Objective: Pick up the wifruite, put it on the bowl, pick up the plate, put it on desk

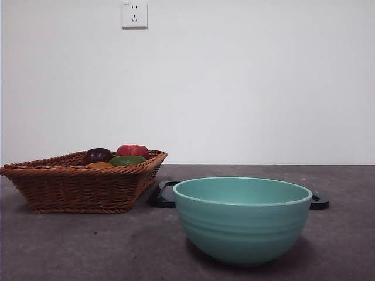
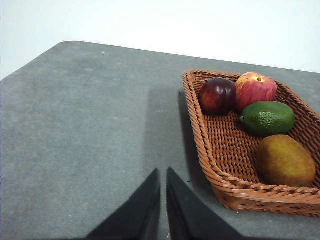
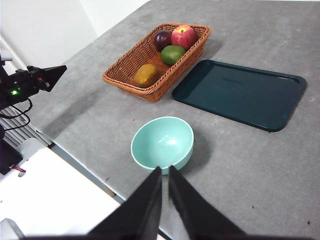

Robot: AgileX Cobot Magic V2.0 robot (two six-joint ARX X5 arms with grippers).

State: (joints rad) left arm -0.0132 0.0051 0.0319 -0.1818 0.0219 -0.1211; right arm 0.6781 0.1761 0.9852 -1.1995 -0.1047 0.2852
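The wifruite [image 2: 285,160], orange-brown and oval, lies in the wicker basket [image 2: 205,145] at its near end; it also shows as wifruite [image 3: 146,75] and just over the basket rim as wifruite [image 1: 99,165]. The mint-green bowl [image 1: 243,225] stands empty on the desk [image 1: 88,252]; from above it is the bowl [image 3: 162,142]. Behind it lies the plate [image 3: 240,92], a flat dark teal rectangular tray with nothing on it. My left gripper [image 2: 163,171] is shut and empty, off the basket's side above bare desk. High above the bowl's near rim, my right gripper [image 3: 165,168] is shut and empty.
The basket [image 1: 76,187] also holds a dark purple fruit [image 2: 217,96], a red apple [image 2: 256,90] and a green fruit [image 2: 267,118]. The plate's edge [image 1: 166,196] peeks out behind the bowl. The desk's edge runs near the bowl [image 3: 95,172]. A wall socket [image 1: 134,14] is on the back wall.
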